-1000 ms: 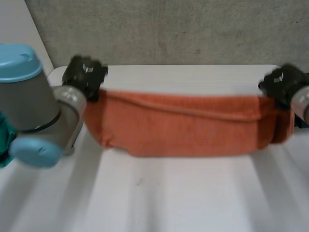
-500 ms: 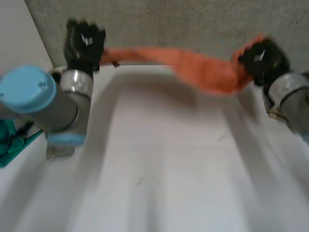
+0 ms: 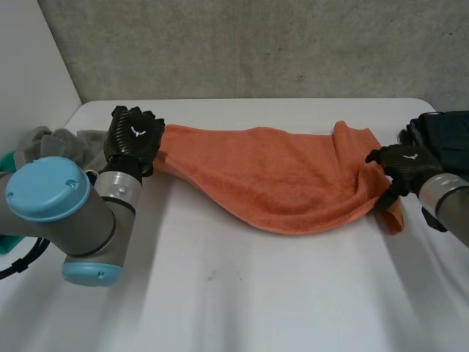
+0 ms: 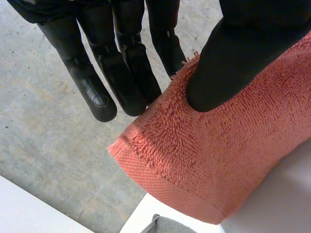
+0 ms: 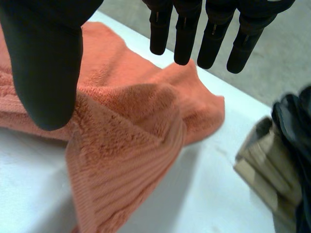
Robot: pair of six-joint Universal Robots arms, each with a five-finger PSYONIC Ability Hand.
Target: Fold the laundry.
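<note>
White table (image 3: 242, 293) under a grey concrete wall (image 3: 256, 44) is what we see, with the work lying across its far half. At 9 o'clock we count one heap of grey clothes (image 3: 55, 143) at the table's edge. Just beside it, at about 10 o'clock, the left hand (image 3: 133, 136) is clamped on one corner of the single orange towel (image 3: 278, 180). In its wrist view the thumb (image 4: 233, 58) presses down on the pile, and the straight fingers (image 4: 121, 73) run behind the hem.

We see the towel's long axis run from 9 to 3 o'clock. Its left end points at that hand, and its middle sags toward 6. The right end is bunched, with a flap folded over and hanging toward 6.

At 3 o'clock the right hand (image 3: 407, 161) rests at that bunched end with its fingers (image 5: 184, 34) straight and spread apart from the thumb (image 5: 43, 63), and nothing is pinched between them.

Past it, at 2 o'clock, we count one heap of dark clothing (image 3: 447, 128) and one tan folded piece (image 5: 262, 165) beside it.
</note>
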